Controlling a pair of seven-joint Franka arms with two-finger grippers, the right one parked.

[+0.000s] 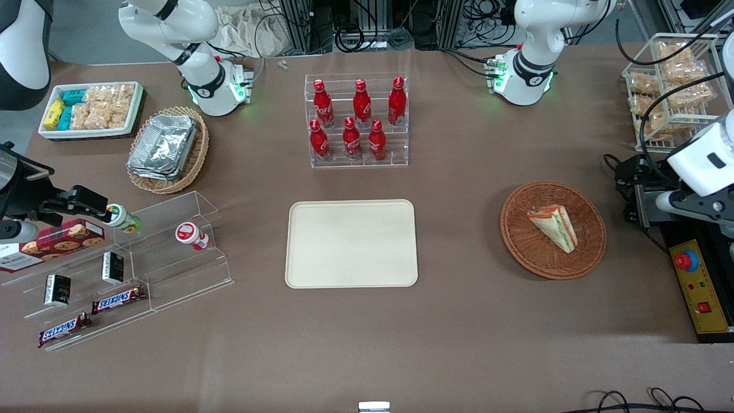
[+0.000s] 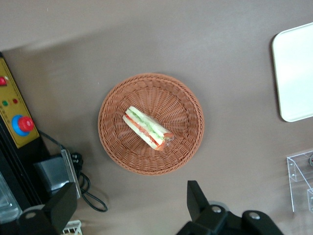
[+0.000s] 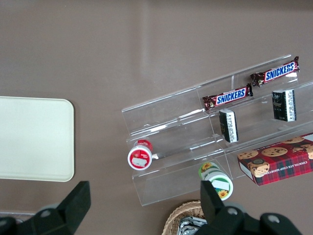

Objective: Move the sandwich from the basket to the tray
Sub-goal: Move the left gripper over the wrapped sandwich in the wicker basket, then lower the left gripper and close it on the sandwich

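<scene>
Worktop (image 1: 459,332) first: brown, with the tray (image 1: 351,243) lying flat at mid-worktop, nothing on it, nearer the front camera than the bottle rack (image 1: 356,120). Basket (image 1: 553,229) sits well apart from the tray, toward the working arm's end. Sandwich (image 1: 554,227) is in the basket, on its side, filling edge showing green and red. I read this as the opening step: approach, nothing grasped yet. My tool (image 2: 132,208) hangs high above the worktop just off the basket rim, fingers (image 2: 196,199) spread wide, holding and touching nothing. Next move, as I judge it: bring the tool over the sandwich, turn the wrist so the fingers straddle the wedge across its narrow thickness, then descend into the basket without catching the wicker rim. Soft bread, so I'd close gently.
</scene>
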